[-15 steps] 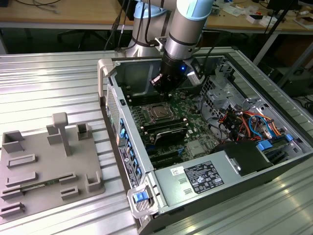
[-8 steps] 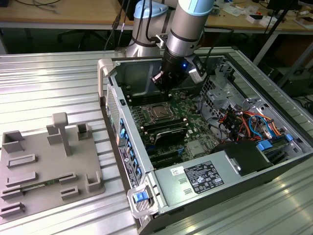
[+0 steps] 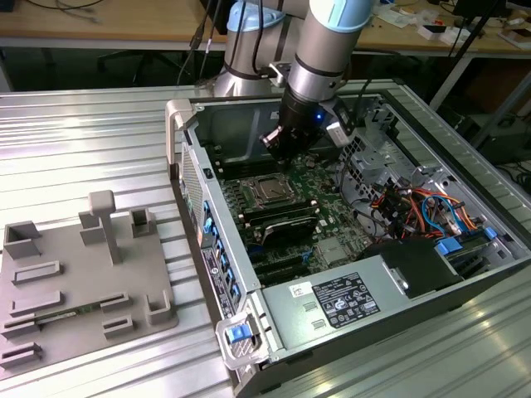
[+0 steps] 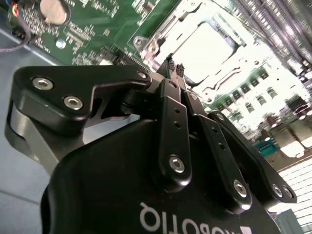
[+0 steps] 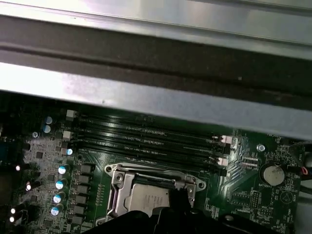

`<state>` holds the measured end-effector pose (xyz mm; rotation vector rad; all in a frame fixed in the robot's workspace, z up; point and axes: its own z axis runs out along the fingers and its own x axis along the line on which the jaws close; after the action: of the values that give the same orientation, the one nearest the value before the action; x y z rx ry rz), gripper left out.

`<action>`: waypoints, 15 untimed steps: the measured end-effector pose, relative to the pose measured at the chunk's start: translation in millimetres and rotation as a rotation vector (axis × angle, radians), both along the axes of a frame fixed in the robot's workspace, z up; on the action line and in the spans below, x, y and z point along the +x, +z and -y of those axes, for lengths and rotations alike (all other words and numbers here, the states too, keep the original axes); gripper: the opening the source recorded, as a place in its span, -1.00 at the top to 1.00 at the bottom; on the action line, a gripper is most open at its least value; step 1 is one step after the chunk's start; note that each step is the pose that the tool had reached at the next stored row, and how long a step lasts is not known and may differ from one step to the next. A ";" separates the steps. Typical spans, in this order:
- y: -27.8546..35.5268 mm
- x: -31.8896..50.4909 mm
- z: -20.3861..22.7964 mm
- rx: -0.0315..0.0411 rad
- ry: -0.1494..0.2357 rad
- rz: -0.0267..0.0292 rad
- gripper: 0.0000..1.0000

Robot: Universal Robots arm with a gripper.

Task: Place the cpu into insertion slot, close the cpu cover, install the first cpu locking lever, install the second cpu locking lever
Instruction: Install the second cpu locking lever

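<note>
Here the gripper [image 4: 174, 68] — its fingers pinched together, nothing visibly between them — hangs just above the cpu [image 5: 148, 199], which lies flat in the insertion slot [image 3: 270, 191] under the lowered cpu cover [image 5: 153, 186], toward six o'clock of the fingertips in the exterior view.

Other stuff I can see around the open computer

I see a grey tray [image 3: 87, 282] with blocks on the ribbed metal table [image 3: 75, 141], at the exterior view's left of the computer case [image 3: 184, 153]. Inside are a grey power box [image 3: 336, 300], long black memory slots [image 5: 146, 139], a round battery [image 5: 272, 174] and orange and blue wires [image 3: 431, 207].
</note>
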<state>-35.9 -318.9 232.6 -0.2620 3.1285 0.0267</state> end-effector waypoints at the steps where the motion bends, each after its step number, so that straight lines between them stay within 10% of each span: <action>1: 0.0 1.0 1.5 -0.0018 0.000 0.0000 0.79; 15: -0.6 14.3 20.1 -0.0386 -0.001 0.0001 0.79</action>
<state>-21.7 -339.0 232.0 -0.2612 3.1317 -0.0337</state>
